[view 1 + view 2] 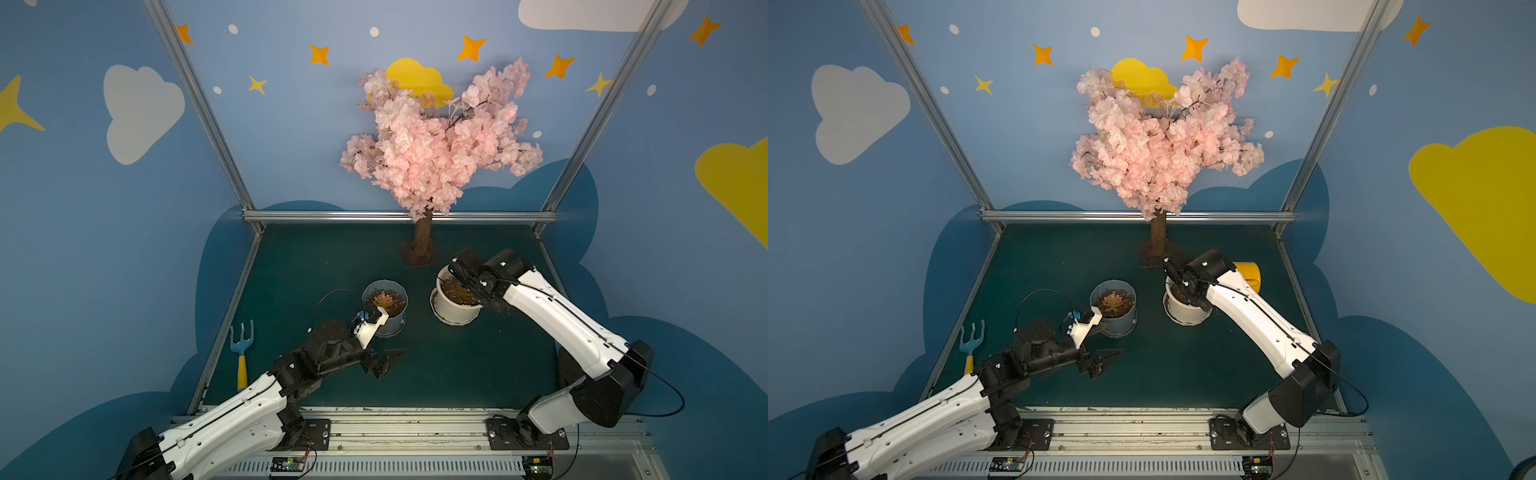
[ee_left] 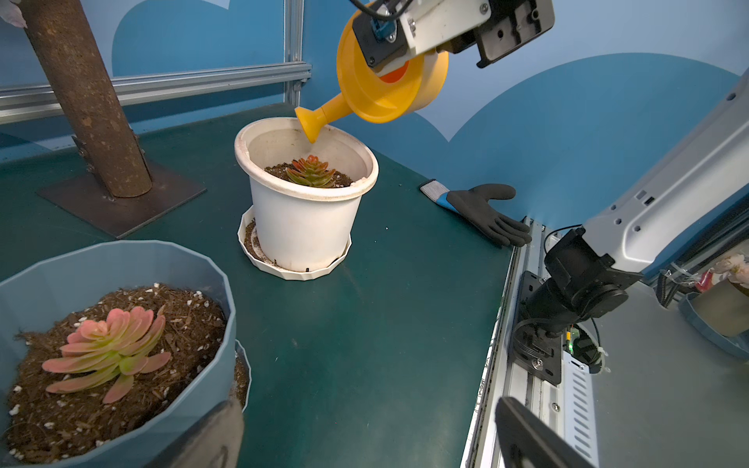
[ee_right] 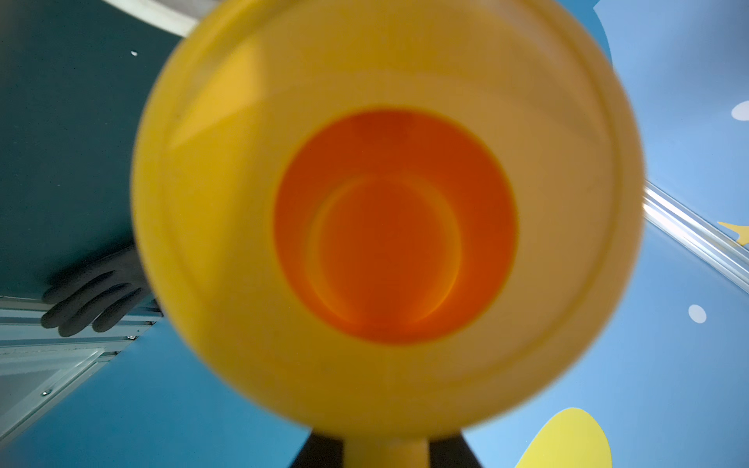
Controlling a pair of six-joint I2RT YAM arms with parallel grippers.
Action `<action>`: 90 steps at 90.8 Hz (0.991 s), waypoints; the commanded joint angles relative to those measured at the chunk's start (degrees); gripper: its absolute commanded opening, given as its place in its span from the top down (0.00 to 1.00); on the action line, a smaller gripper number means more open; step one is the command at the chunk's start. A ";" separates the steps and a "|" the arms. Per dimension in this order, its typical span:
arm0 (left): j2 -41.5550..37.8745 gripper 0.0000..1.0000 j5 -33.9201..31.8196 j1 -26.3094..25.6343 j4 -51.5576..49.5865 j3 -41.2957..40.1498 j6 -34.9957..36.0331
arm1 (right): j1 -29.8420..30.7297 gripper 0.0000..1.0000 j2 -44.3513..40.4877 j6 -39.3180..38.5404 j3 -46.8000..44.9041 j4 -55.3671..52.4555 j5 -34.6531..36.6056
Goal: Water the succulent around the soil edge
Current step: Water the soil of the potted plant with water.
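Observation:
A yellow watering can (image 2: pixel 389 81) hangs tilted over the white pot (image 2: pixel 304 219), its spout (image 2: pixel 310 121) just inside the rim and above the soil edge. My right gripper (image 3: pixel 385 449) is shut on the can's handle; the can's open top (image 3: pixel 385 227) fills the right wrist view. In this pot grows a green-red succulent (image 2: pixel 311 172). In both top views the right arm hides part of the white pot (image 1: pixel 455 309) (image 1: pixel 1183 309). My left gripper (image 2: pixel 367 405) is open and holds nothing; it hovers beside a blue pot (image 2: pixel 162 275) with a pink succulent (image 2: pixel 105 344).
A blossom tree's trunk (image 2: pixel 89 101) stands on a metal base plate behind the pots. A black glove (image 2: pixel 486 210) lies at the mat's right edge. Along the left edge lies a blue and yellow hand fork (image 1: pixel 242 349). A metal rail (image 1: pixel 395 432) borders the front.

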 commanded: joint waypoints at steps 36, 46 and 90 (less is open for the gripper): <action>-0.29 0.00 -0.13 -0.01 0.97 -0.78 0.10 | 1.74 1.00 2.00 0.13 3.68 1.91 0.39; -0.26 0.00 -0.13 0.05 0.99 -0.77 0.14 | 2.17 1.00 2.14 0.23 4.05 1.87 -0.14; 0.12 0.00 -0.30 0.05 1.07 -0.65 0.16 | 4.85 1.00 0.89 0.76 4.50 1.26 -4.46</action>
